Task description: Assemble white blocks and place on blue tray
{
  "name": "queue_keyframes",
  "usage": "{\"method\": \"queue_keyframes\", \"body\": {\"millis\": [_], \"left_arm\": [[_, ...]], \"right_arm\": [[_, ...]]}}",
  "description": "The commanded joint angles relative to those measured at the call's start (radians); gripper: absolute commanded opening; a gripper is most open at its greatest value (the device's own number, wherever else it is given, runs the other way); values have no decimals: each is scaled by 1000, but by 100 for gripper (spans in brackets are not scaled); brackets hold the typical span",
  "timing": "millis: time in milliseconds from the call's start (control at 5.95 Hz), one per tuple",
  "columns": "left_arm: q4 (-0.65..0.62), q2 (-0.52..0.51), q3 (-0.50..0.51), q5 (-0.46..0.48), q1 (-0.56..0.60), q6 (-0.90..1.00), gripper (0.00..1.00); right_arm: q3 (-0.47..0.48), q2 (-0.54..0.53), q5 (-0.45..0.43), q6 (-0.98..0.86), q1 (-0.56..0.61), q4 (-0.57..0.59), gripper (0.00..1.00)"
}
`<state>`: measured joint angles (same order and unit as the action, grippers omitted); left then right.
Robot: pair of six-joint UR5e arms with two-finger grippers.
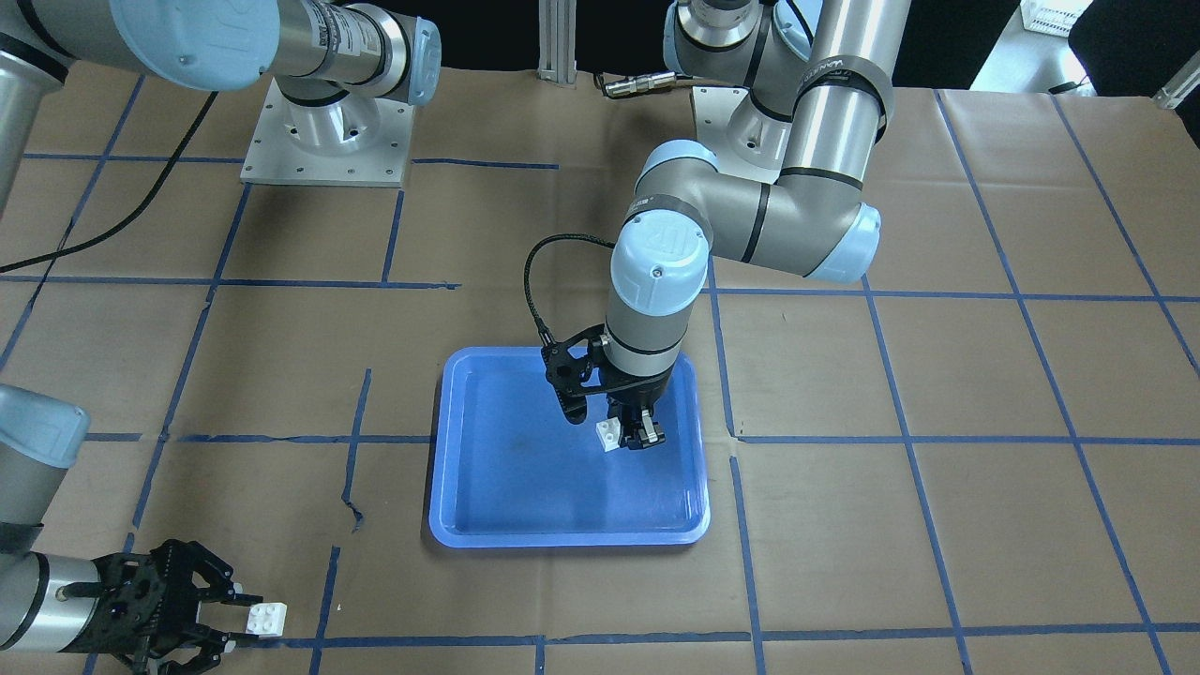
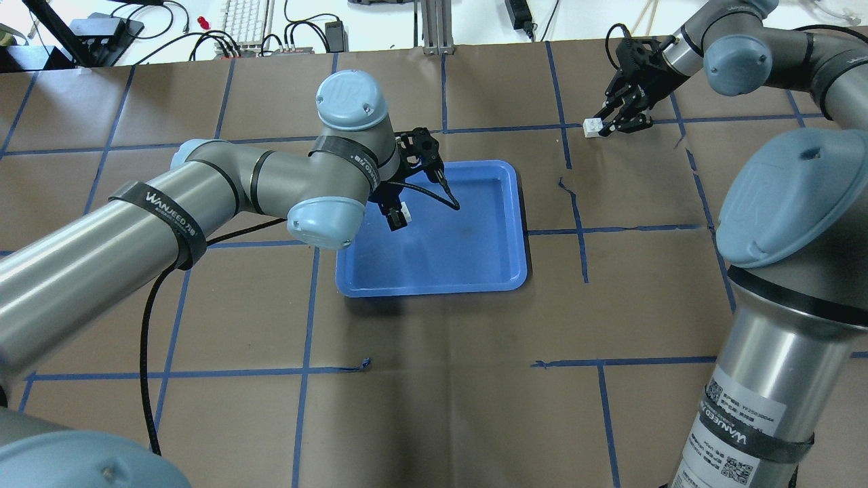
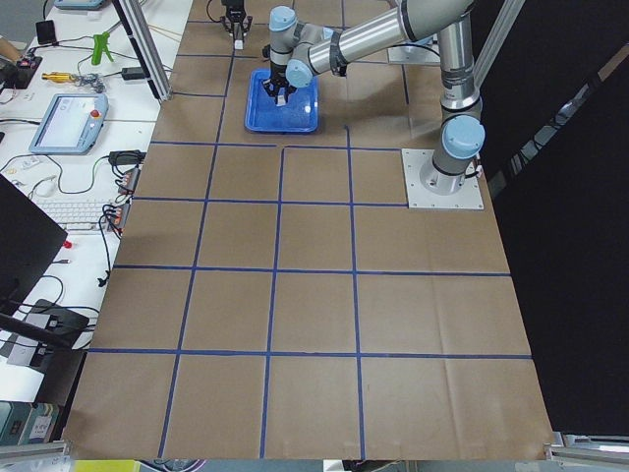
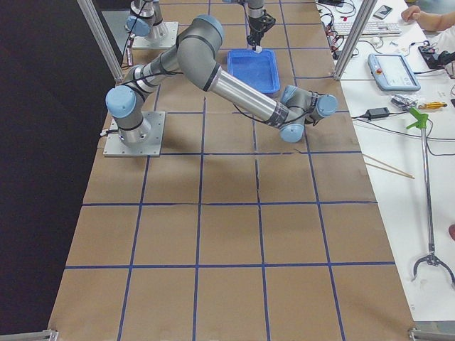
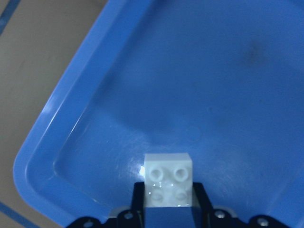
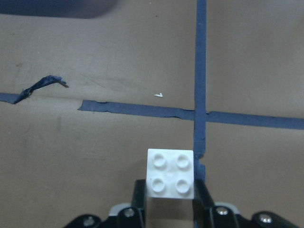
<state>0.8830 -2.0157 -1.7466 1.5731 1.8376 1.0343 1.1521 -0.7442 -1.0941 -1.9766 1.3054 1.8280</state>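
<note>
**Desk:** Where do the two pieces stand?

**Operator:** My left gripper (image 2: 399,217) is clamped on the first white block (image 5: 168,180), studs up, over the left part of the blue tray (image 2: 475,268). From the wrist view I cannot tell whether the block touches the tray floor or hangs just above it.

**Desk:** And the other?

**Operator:** My right gripper (image 2: 610,122) pinches the second white block (image 6: 170,173) at its fingertips. It is low over the paper-covered table (image 2: 434,379), just beside a crossing of blue tape lines (image 6: 201,114). That block is off the tray and well apart from it, at the far right of the scene.

**Desk:** So what does the next move hinge on?

**Operator:** The gap between the blocks. From the first block, the second lies to the right and farther from the robot's base, beyond the tray's far right corner. Both show their four studs upward, as far as I can read them. So I judge that one must come down over the other, not alongside it. The left arm is at the tray, so the right arm has the travel to make. The blocks are square, with no long axis to speak of. What I would watch as they meet is whether their edges line up.
</note>
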Motion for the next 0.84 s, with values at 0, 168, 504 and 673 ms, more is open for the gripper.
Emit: {"method": "queue_keyframes", "body": {"millis": [0, 168, 504, 673], "left_arm": [[-15, -38, 2, 1, 31, 114, 0], [-27, -44, -1, -1, 32, 121, 0], [-41, -52, -4, -2, 45, 184, 0], [-52, -69, -4, -10, 43, 181, 0]], "right_arm": [[9, -79, -4, 12, -1, -18, 24], [17, -118, -4, 12, -1, -77, 25], [137, -252, -4, 5, -2, -134, 25], [269, -347, 2, 11, -1, -116, 25]]}}
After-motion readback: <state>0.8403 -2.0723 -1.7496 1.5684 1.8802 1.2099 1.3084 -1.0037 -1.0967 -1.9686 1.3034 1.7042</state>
